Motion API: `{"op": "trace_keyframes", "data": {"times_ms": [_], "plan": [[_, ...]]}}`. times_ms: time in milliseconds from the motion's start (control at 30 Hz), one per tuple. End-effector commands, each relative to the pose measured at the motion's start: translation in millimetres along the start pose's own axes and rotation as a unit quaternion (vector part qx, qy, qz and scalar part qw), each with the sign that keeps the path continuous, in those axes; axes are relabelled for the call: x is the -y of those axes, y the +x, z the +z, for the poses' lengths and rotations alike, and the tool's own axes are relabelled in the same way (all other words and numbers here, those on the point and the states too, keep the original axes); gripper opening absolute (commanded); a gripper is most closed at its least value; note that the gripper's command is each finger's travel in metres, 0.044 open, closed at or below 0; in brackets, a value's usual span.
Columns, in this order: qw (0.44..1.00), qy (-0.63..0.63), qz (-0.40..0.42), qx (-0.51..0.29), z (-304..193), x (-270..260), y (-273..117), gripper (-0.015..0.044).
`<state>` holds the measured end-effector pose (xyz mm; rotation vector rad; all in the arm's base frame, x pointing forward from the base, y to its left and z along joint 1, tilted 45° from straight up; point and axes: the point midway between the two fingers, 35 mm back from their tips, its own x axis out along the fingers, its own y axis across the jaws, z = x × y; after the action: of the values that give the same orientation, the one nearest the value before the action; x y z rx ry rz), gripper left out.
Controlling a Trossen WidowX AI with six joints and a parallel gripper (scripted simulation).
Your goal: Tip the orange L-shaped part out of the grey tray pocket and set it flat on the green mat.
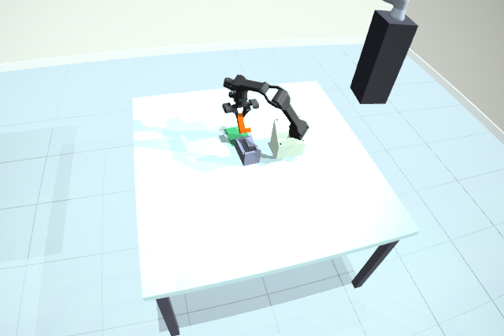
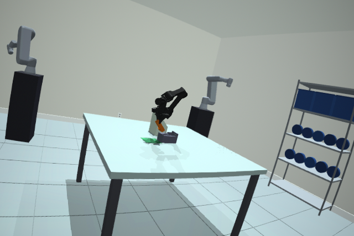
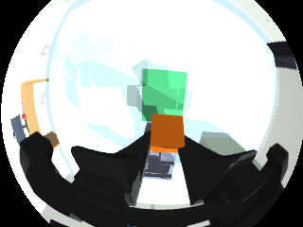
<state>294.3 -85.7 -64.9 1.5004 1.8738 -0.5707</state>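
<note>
My gripper [image 1: 240,113] [image 2: 159,121] [image 3: 168,137] is shut on the upper end of the orange L-shaped part [image 1: 242,123] [image 2: 161,127] [image 3: 168,129]. The part hangs steeply tilted in the air, its L-shaped end low, clear of the tray. The grey tray [image 1: 251,157] [image 2: 168,139] [image 3: 158,169] stands on the table with its pocket empty. The green mat [image 1: 232,134] [image 2: 148,140] [image 3: 166,87] lies beside the tray. In the top view the part's lower end shows over the edge between mat and tray. In the wrist view the part hides some of both.
A pale upright stand [image 1: 290,149] [image 2: 153,125] [image 3: 219,144] is beside the tray, at the arm's base. The white table [image 1: 244,218] [image 2: 171,162] carries the arm, tray and mat. Other robots on dark pedestals and a shelf rack stand away from the table.
</note>
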Motion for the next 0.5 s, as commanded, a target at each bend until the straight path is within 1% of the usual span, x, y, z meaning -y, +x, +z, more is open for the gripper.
{"op": "trace_keyframes", "data": {"times_ms": [0,233,467], "plan": [[1.000,-0.001,-0.003,0.001,15,2,0,0.0000],[1.000,-0.001,-0.003,0.002,45,6,0,0.0000],[1.000,-0.001,-0.003,0.002,48,7,3,0.0000]]}}
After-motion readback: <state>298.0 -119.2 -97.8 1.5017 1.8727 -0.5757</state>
